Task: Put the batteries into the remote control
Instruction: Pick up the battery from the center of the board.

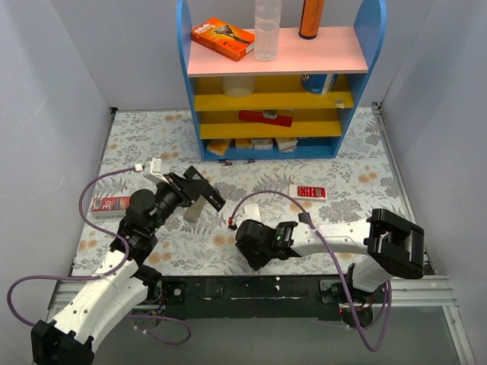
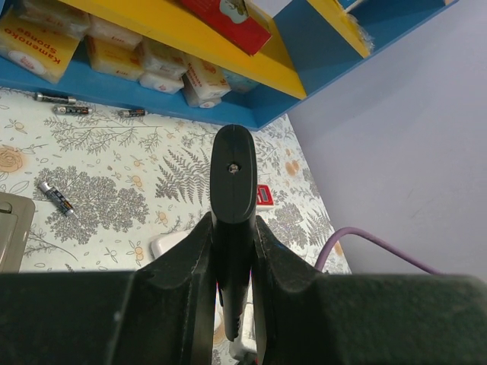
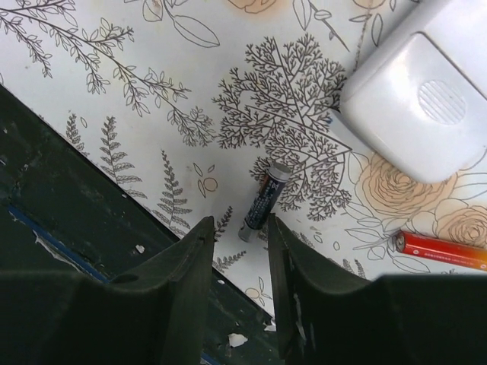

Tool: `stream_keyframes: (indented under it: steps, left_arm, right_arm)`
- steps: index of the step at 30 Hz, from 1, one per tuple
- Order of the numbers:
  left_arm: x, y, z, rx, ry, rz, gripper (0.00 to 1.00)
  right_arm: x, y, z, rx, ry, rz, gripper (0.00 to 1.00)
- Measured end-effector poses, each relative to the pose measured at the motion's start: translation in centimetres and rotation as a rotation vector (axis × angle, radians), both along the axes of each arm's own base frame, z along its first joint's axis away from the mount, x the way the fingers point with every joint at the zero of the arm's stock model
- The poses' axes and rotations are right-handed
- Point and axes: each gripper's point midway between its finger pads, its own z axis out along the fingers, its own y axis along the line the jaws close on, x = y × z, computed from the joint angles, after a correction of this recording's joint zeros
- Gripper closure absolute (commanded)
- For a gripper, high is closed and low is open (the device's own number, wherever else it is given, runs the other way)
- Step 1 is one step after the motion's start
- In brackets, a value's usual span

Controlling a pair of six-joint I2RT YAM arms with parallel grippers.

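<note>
My right gripper [image 3: 241,228] is open and low over the table near its front edge. A dark battery [image 3: 262,201] lies with its near end between the fingertips, untouched. A red-orange battery [image 3: 441,251] lies to the right. The rounded end of the plain white remote [image 3: 418,106] shows at the top right. It also shows below the left fingers in the left wrist view [image 2: 171,243]. My left gripper [image 2: 232,220] is shut on a black oblong piece [image 2: 232,175] and holds it above the table [image 1: 204,190]. More batteries [image 2: 57,198] [image 2: 72,110] lie near the shelf.
A blue and yellow shelf [image 1: 274,84] with boxes and bottles stands at the back. The white remote with red buttons [image 1: 308,192] lies mid-right. A grey remote [image 1: 192,209] lies under the left gripper. A red-and-white box [image 1: 110,204] lies at the left. Purple cables loop near both arms.
</note>
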Motion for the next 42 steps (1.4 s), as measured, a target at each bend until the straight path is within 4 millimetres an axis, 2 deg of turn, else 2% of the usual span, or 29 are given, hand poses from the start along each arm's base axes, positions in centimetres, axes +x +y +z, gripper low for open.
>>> stream_keyframes:
  steps: [5,6,11,12,21,24,29,35,39,42]
  left_arm:
    - [-0.3,-0.2,-0.4,-0.018,0.004,-0.014,1.0]
    - [-0.3,-0.3,-0.8,-0.02,0.012,-0.016,1.0]
    - [-0.2,-0.7,-2.1,-0.026,0.047,-0.036,1.0]
    - [-0.1,-0.9,-2.2,-0.029,0.05,-0.043,1.0]
    - [-0.9,-2.3,-2.1,-0.095,0.018,-0.129,1.0]
    - [-1.7,-2.8,-3.4,-0.136,0.035,-0.17,1.0]
    - [-2.9,-3.4,-5.6,-0.205,0.096,-0.224,1.0]
    - [-3.5,-4.0,-5.3,-0.299,0.121,-0.265,1.0]
    - [-3.6,-4.2,-5.4,-0.346,0.151,-0.272,1.0]
    - [-3.7,-4.2,-5.7,-0.372,0.171,-0.273,1.0]
  right_arm:
    - [0.1,0.3,-0.2,-0.026,-0.016,0.001,0.7]
    - [0.1,0.3,-0.3,-0.037,-0.021,-0.001,0.79]
    - [0.5,-0.2,-0.4,-0.066,-0.04,-0.012,0.91]
    - [0.5,-0.2,-0.3,-0.068,-0.042,-0.014,0.97]
    - [0.8,-1.9,0.3,-0.121,-0.067,-0.013,0.99]
    - [0.9,-2.5,2.1,-0.127,-0.085,0.005,0.99]
    - [2.0,-1.1,7.3,-0.061,-0.143,0.028,0.99]
    - [3.9,0.9,13.1,0.027,-0.206,0.046,0.99]
    - [5.1,2.1,16.0,0.054,-0.242,0.051,0.99]
    - [5.9,3.0,17.2,0.06,-0.256,0.057,0.99]
